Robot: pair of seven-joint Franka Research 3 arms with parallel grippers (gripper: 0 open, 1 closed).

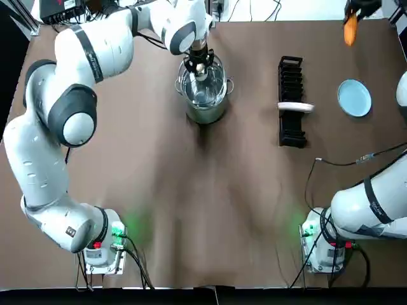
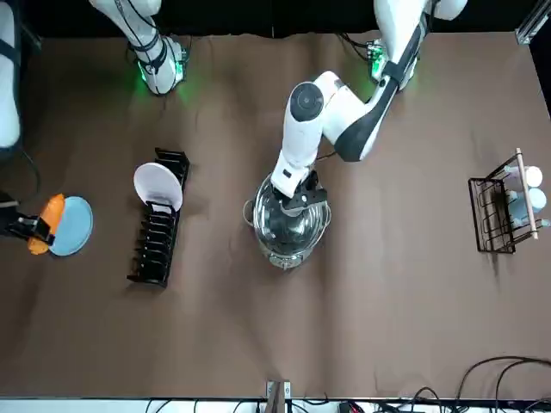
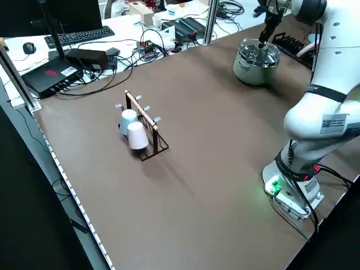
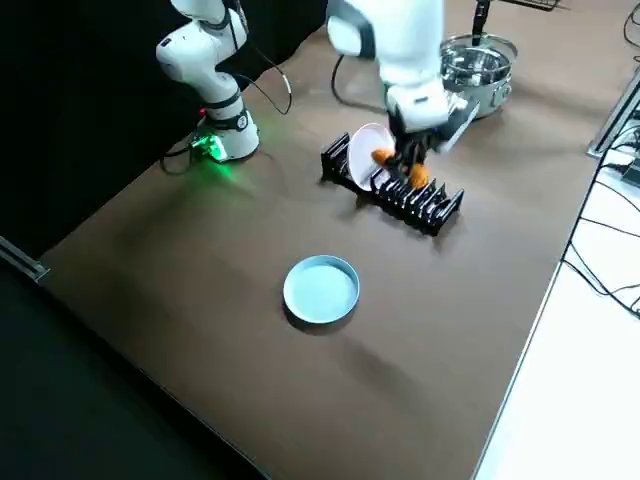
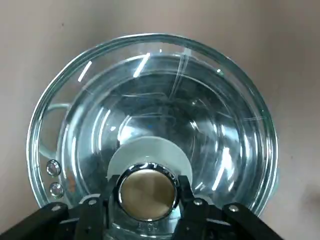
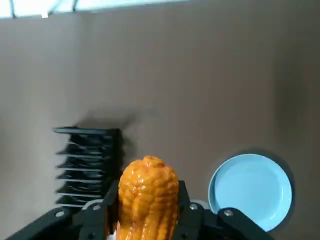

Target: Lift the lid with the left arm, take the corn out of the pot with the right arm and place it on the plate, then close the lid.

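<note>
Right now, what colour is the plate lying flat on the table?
Plain light blue, no pattern. The plate shows best in the right side view.

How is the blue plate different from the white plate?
The blue plate lies flat on the table; the white plate stands on edge in the black rack. The blue plate is pale blue, the white plate plain white. Both are round and hold nothing.
</note>
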